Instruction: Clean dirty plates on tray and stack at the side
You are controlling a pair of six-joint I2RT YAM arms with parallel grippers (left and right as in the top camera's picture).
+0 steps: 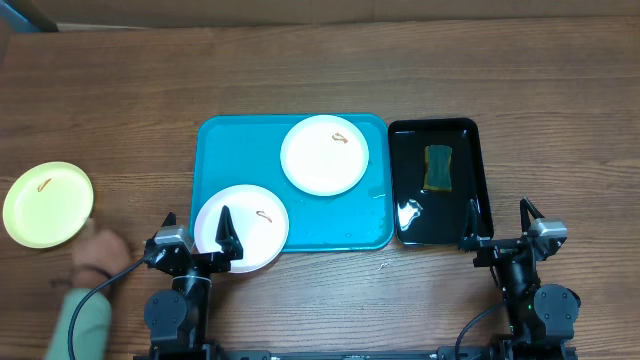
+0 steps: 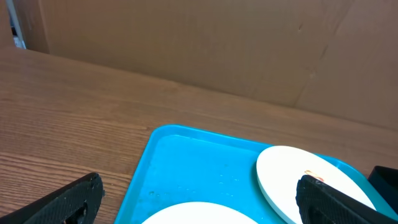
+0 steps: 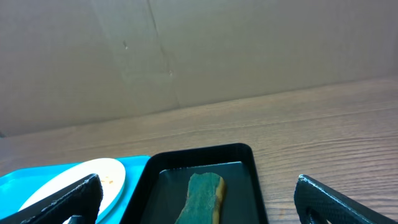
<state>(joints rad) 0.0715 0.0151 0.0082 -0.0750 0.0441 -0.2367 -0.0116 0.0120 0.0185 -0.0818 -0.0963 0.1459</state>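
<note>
The turquoise tray lies mid-table and holds two white plates. One plate sits at its far right, the other at its near left corner, overhanging the rim. Each shows a small orange-brown smear. A pale yellow-green plate, also smeared, rests on the bare table far left. My left gripper stands open at the near plate's edge, holding nothing; its wrist view shows the tray and the far plate. My right gripper is open and empty at the table's front right.
A glossy black tray with a green sponge and a patch of reflected light lies right of the turquoise tray. A person's hand in a green sleeve reaches in at the lower left, next to the yellow-green plate. Cardboard walls the back.
</note>
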